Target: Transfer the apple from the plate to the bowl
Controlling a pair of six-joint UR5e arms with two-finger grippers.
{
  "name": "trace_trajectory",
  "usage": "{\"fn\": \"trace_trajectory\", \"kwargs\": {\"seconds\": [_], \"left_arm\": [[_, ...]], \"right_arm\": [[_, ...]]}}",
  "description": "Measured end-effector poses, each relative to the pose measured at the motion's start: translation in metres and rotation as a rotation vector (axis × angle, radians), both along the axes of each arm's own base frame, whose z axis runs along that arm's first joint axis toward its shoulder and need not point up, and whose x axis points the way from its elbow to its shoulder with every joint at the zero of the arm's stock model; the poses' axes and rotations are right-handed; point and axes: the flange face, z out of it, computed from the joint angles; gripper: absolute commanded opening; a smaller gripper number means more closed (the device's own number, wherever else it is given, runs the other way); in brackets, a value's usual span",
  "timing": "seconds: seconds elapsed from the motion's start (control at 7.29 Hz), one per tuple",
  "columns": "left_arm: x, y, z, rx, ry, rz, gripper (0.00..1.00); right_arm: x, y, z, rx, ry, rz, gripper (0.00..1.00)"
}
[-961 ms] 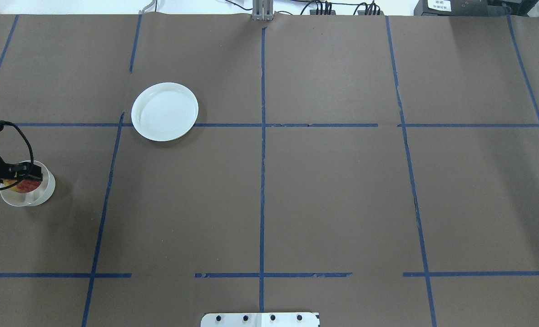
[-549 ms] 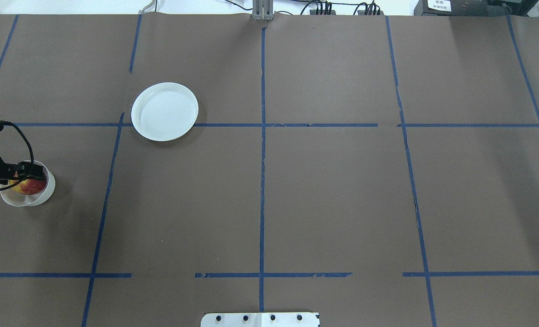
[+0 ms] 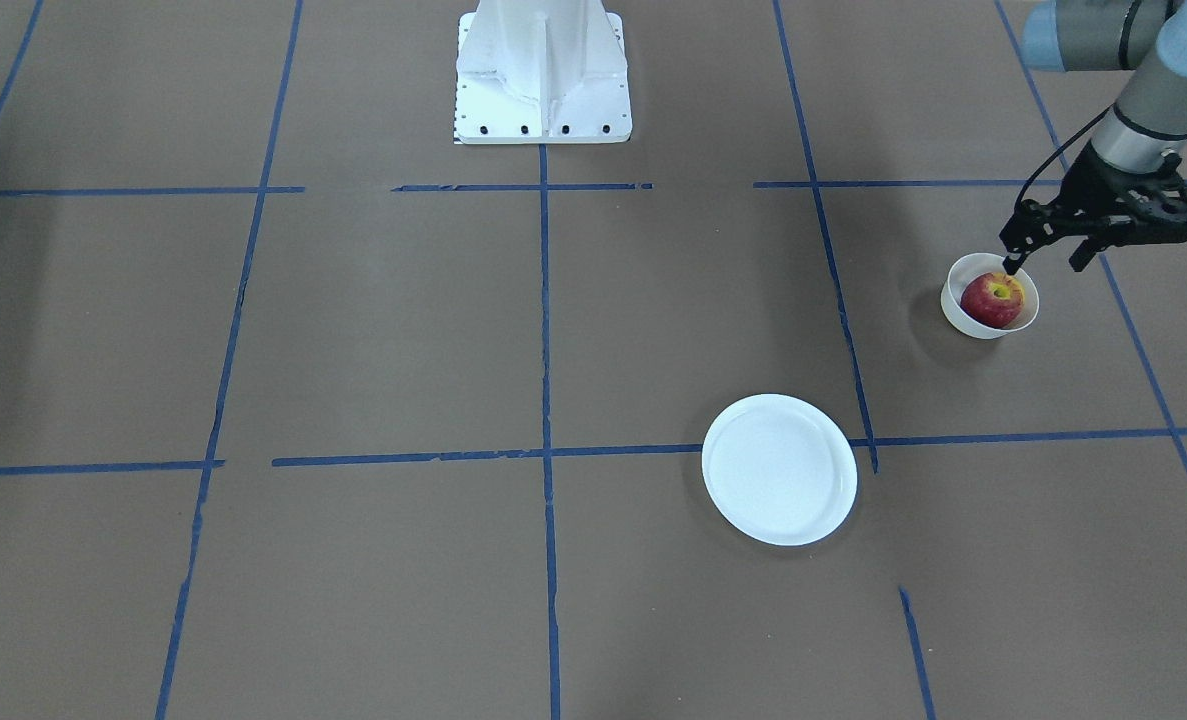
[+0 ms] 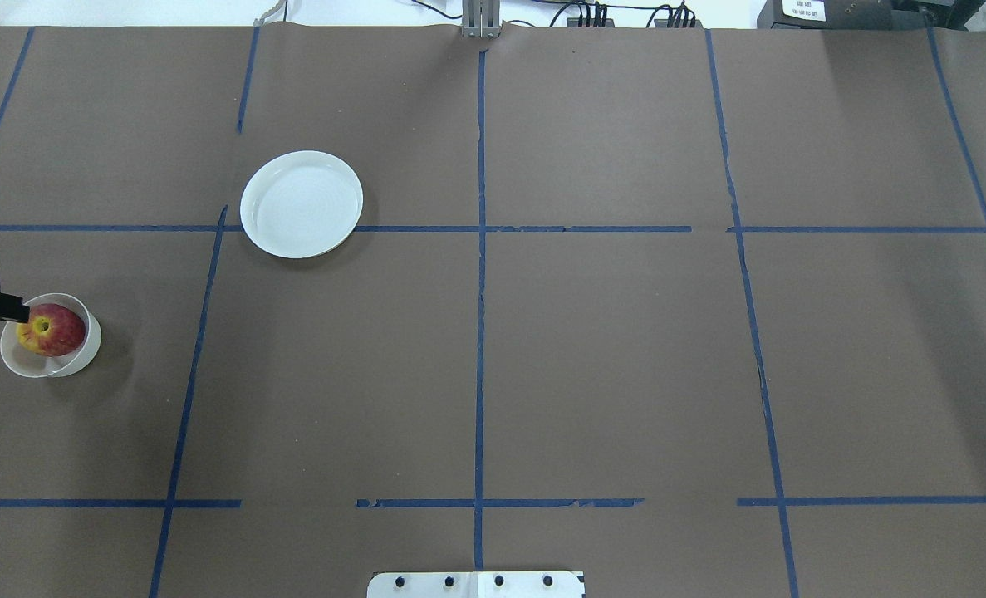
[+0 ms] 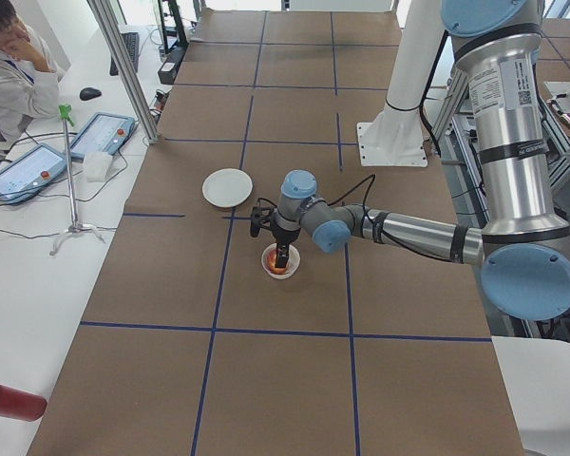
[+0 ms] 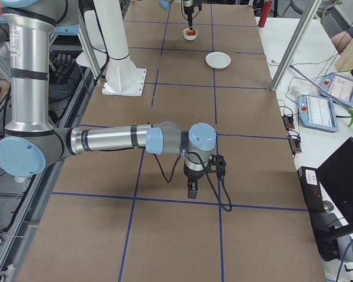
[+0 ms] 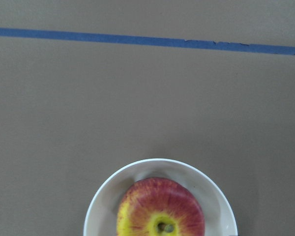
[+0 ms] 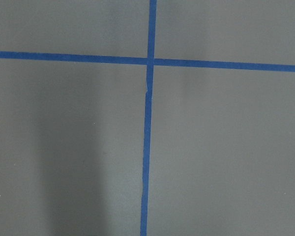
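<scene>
Left fingers [image 3: 1011, 255] hang spread, clear of apple [image 3: 991, 299] in bowl [image 3: 961, 320].

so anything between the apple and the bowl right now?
Nothing visible. The apple already sits inside the bowl, the plate is bare, and the left gripper hangs open over the bowl's edge.

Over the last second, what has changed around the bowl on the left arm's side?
The left tool, which sat low over the apple in the bowl, has drawn off toward the robot's left. It now stands open, clear of the fruit. The apple is let go and fully uncovered. Apple, bowl and plate stayed where they were.
</scene>
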Motion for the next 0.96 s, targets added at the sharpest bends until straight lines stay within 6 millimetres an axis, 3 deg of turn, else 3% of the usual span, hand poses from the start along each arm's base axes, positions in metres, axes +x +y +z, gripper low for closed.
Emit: {"fn": "trace_trajectory", "kwargs": {"seconds": [0.14, 0.41, 0.55, 0.69, 0.82, 0.96], "left_arm": [[-0.059, -0.008, 0.022, 0.054, -0.024, 0.014, 0.91], [-0.188, -0.005, 0.095, 0.088, -0.047, 0.023, 0.91], [-0.237, -0.004, 0.121, 0.059, -0.057, 0.037, 0.91], [-0.275, -0.017, 0.114, 0.017, -0.059, 0.046, 0.92], [-0.302, -0.033, 0.086, -0.023, -0.051, 0.040, 0.96], [-0.313, -0.043, 0.067, -0.052, -0.043, 0.036, 0.99]], "right_arm": [[0.000, 0.000, 0.000, 0.000, 0.000, 0.000, 1.00], [0.000, 0.000, 0.000, 0.000, 0.000, 0.000, 1.00], [0.000, 0.000, 0.000, 0.000, 0.000, 0.000, 1.00], [0.000, 0.000, 0.000, 0.000, 0.000, 0.000, 1.00], [0.000, 0.000, 0.000, 0.000, 0.000, 0.000, 1.00], [0.000, 0.000, 0.000, 0.000, 0.000, 0.000, 1.00]]}}
